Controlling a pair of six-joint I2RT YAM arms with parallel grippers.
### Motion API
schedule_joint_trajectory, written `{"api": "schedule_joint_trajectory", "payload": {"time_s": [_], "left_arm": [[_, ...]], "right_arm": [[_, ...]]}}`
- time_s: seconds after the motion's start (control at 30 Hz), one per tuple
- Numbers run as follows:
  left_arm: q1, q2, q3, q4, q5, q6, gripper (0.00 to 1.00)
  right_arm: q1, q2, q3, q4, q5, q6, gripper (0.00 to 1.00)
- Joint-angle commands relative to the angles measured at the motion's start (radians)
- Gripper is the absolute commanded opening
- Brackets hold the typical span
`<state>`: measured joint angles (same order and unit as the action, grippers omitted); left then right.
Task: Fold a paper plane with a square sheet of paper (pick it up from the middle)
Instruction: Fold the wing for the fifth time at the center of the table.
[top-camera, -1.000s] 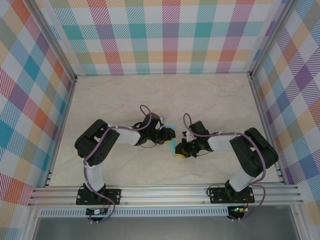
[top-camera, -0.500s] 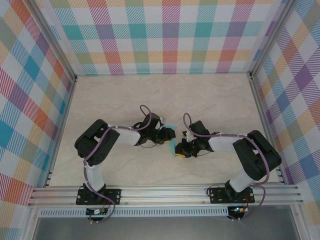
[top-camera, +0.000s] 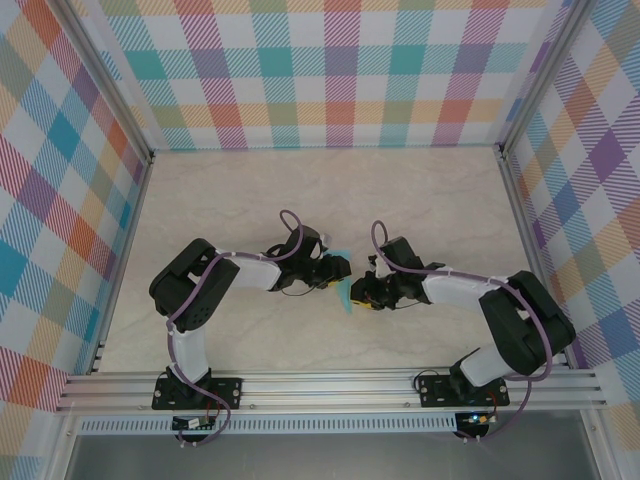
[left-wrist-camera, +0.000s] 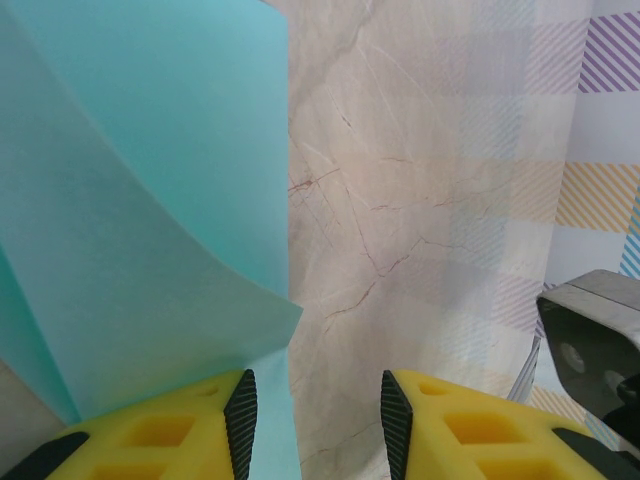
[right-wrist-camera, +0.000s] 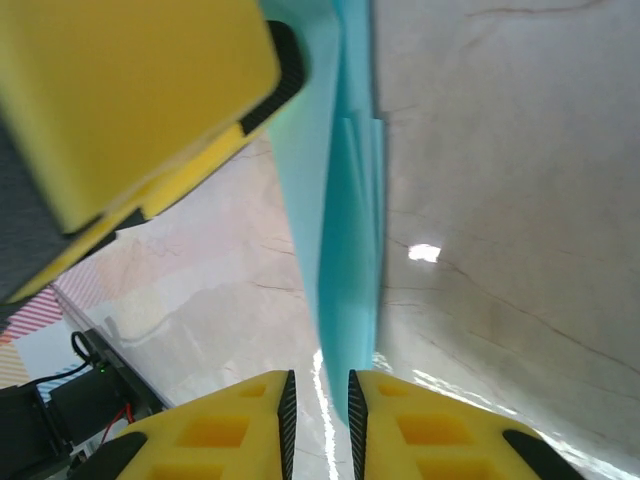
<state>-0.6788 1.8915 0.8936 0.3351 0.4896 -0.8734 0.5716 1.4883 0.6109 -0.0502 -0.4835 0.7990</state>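
The light turquoise sheet of paper (top-camera: 346, 290) is folded into layers and stands nearly on edge between my two grippers. In the right wrist view the paper (right-wrist-camera: 345, 250) runs edge-on down into the narrow gap of my right gripper (right-wrist-camera: 320, 420), which is part open around its lower point. My left gripper (left-wrist-camera: 318, 420) is open, with the paper's edge and bare table between its pads. The paper (left-wrist-camera: 150, 200) curls over its left finger. From above, the left gripper (top-camera: 340, 270) sits just left of the sheet and the right gripper (top-camera: 360, 296) just right of it.
The marble-look table (top-camera: 300, 200) is walled by checked panels (top-camera: 330, 70) with an aluminium rail (top-camera: 330, 385) along the near edge. The left gripper's yellow finger (right-wrist-camera: 130, 90) hangs close above the right gripper. A grey part of the right arm (left-wrist-camera: 590, 340) is at the left wrist view's edge.
The paper has hardly changed. The right arm's elbow has swung outward to the right. The left arm has hardly moved.
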Motion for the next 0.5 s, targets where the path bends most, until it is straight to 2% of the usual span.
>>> {"api": "schedule_joint_trajectory", "payload": {"time_s": [0.0,0.47], "left_arm": [[0.01,0.017,-0.013,-0.067,0.01,0.019,0.4],[0.01,0.021,-0.008,-0.07,0.012,0.017,0.4]], "right_arm": [[0.01,0.012,0.023,0.009,-0.047,-0.005,0.24],[0.023,0.115,0.05,0.021,-0.062,-0.021,0.17]]}}
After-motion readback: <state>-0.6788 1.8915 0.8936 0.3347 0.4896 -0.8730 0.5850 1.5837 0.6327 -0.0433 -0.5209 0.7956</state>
